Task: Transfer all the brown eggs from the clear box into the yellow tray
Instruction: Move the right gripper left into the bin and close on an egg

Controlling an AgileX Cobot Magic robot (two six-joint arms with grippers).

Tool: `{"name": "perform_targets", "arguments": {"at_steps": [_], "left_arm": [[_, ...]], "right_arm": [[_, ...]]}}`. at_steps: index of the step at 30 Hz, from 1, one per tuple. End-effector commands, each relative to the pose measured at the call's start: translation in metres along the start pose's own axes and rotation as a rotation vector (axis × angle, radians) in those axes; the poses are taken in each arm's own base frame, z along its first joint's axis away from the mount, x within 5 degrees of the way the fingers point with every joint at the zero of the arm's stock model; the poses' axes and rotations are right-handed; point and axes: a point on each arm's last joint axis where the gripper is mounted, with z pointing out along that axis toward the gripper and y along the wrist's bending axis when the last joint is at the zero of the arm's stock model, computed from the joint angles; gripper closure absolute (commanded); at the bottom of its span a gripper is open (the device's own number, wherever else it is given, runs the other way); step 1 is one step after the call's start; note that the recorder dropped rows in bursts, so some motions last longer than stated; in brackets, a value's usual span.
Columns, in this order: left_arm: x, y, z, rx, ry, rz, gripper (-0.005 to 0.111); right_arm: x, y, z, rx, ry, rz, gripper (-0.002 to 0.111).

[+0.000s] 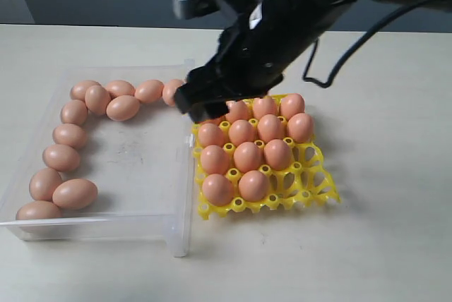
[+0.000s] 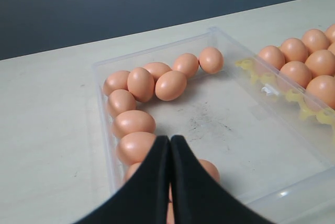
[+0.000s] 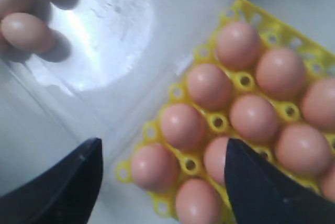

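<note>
Right claw (image 3: 163,145) wide, empty, over bright yellow lattice egg tray (image 1: 311,189). Left claw (image 2: 169,143) pinched shut on near side of shallow clear plastic box (image 1: 134,154) — smooth pinkish-brown eggs (image 1: 123,108) line its walls. Cross to box low and you clip seated eggs (image 1: 242,133) or box wall — lift first.

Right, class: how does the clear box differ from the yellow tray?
The clear box is transparent, flat-floored; the yellow tray is an opaque cupped lattice. The box is larger than the tray. Brown eggs lie loose in the box, in rows in the tray. Both hold eggs.
</note>
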Motion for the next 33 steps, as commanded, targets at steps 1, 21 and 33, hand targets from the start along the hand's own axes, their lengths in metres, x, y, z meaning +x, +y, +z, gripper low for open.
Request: {"name": "perform_targets", "arguments": {"at_steps": [1,21,33], "left_arm": [[0.000,0.000,0.000,0.001,-0.011,-0.002,0.106],[0.000,0.000,0.000,0.001,-0.011,-0.002,0.106],[0.000,0.000,0.000,0.001,-0.011,-0.002,0.106]], "right_arm": [[-0.024,0.035,0.037,-0.025,-0.053,-0.146,0.045],[-0.048,0.133,0.177,-0.092,0.044,-0.571,0.045],[-0.038,0.130,0.221,-0.086,0.078,-0.572,0.059]]}}
